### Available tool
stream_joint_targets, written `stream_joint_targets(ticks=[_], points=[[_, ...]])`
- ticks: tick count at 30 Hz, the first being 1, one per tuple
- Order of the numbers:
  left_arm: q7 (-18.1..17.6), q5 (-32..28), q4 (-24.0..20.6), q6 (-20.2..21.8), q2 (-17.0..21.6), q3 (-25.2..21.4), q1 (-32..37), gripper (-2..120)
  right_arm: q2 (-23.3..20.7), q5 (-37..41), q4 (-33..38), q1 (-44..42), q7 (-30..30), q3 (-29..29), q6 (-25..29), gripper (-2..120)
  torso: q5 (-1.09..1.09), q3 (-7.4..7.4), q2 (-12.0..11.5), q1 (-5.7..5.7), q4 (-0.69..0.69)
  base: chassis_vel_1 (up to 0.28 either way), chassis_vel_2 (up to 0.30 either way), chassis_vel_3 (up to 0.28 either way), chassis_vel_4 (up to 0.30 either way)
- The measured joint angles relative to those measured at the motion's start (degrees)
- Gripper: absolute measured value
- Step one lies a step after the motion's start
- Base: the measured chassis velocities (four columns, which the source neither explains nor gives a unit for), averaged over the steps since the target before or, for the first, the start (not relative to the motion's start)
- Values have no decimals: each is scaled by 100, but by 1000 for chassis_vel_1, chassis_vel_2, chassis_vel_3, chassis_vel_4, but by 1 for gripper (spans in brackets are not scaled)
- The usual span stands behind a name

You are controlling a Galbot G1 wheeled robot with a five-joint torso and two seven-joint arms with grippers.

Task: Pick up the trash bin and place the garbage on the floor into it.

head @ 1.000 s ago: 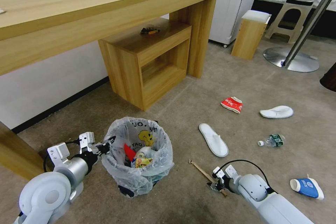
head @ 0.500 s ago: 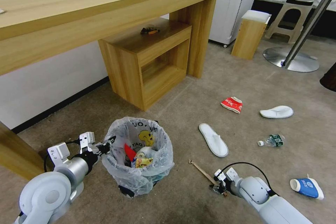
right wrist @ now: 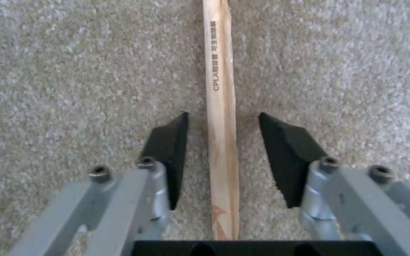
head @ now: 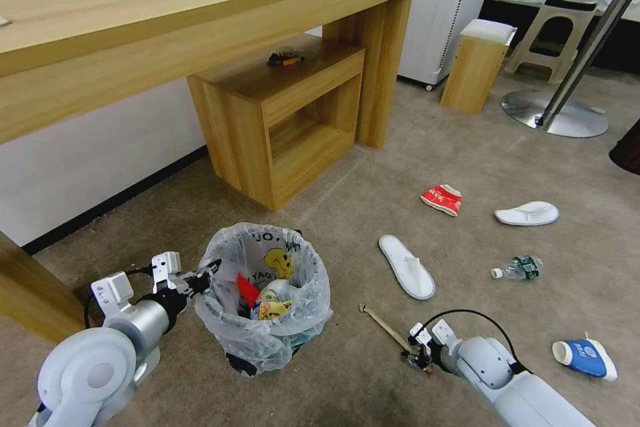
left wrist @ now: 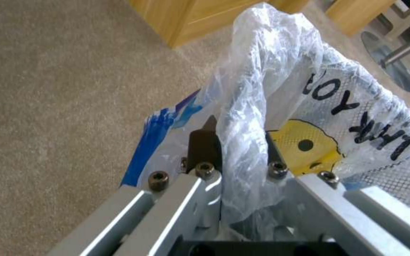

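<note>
The trash bin (head: pixel 267 340), lined with a crinkly white bag showing a yellow cartoon figure (left wrist: pixel 347 106), stands on the beige carpet floor (head: pixel 347 387) with litter inside. My left gripper (head: pixel 203 277) (left wrist: pixel 238 142) is shut on the bin's bagged rim. My right gripper (head: pixel 415 353) (right wrist: pixel 222 119) is open and low on the carpet. Its pads straddle the near end of a paper-wrapped straw (head: pixel 385 327) (right wrist: pixel 219 71) without touching it. More garbage lies beyond: a red wrapper (head: pixel 442 199), two white slippers (head: pixel 407 267) (head: pixel 527 213), a clear bottle (head: pixel 519 268) and a blue-white cup (head: pixel 585 357).
A long wooden desk (head: pixel 200 20) with a low open cabinet (head: pixel 280 120) stands behind the bin. Its leg (head: pixel 33 293) is close beside my left arm. A small wooden stool (head: pixel 477 67), a white appliance (head: pixel 447 7) and a round metal table base (head: pixel 555 113) stand at the far right.
My right arm has eased a little lower and nearer along the straw. The left gripper and the bin have not moved.
</note>
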Motion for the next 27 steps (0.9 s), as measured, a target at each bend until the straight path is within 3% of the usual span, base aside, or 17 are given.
stream_joint_targets(ticks=[10,27], points=[[4,0,5,-1,-2,3,-6,2,-7,0,22,-14,-2,10,0,1,0,0,0,0,0,0,0,0,0],[5,-1,0,-1,-2,6,-6,2,-67,19,105,-50,6,84,77,0,0,0,0,0,0,0,0,0,0]])
